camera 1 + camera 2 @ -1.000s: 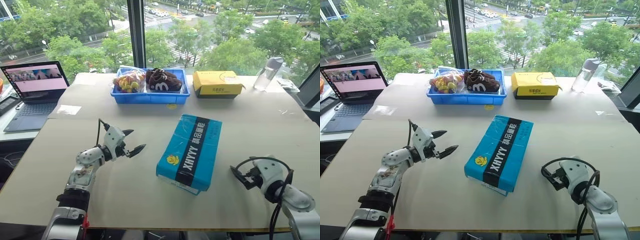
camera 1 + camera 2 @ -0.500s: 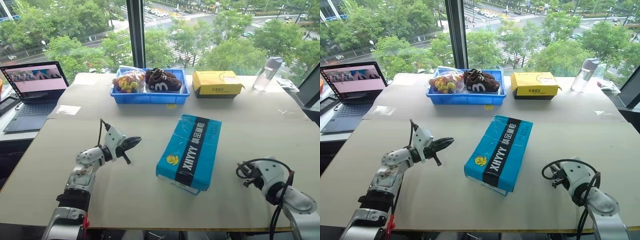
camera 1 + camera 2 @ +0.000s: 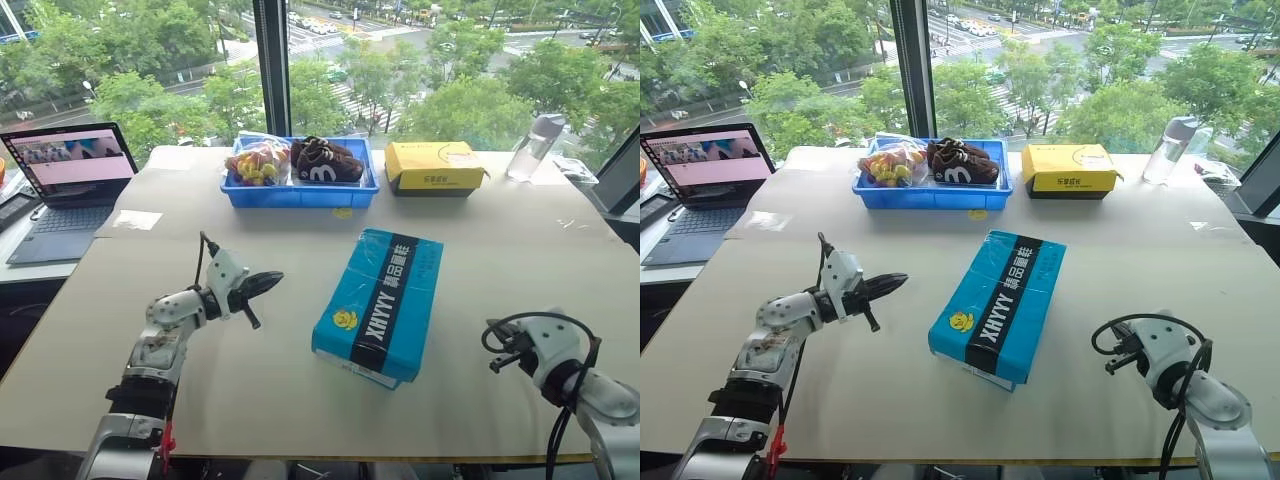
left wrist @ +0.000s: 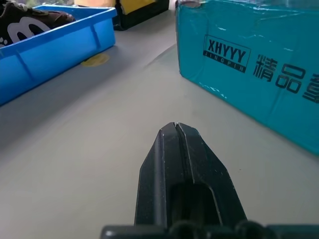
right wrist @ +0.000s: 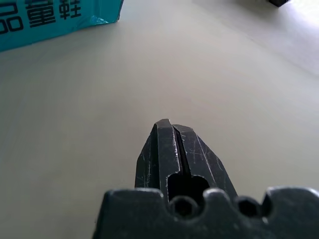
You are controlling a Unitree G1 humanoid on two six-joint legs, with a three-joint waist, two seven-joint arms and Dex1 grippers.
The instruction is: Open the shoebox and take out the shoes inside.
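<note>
We note the bright blue rectangular cardboard shoebox (image 3: 380, 305) with black stripe lying lid-closed mid-desk (image 3: 500, 240). Left end effector (image 3: 268, 281) hovers near its left side, fingers pressed together, empty. Right end effector (image 5: 169, 124), likewise pressed together and empty, sits well apart to the box's right.

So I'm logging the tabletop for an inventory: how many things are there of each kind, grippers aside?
Cardboard boxes: 2, the bright blue shoebox with its lid shut and the yellow box with black base
Blue plastic trays: 1
Dark brown shoe pairs: 1
Bags of colourful fruit: 1
Clear water bottles: 1
Open laptops: 1
Total: 7
</note>
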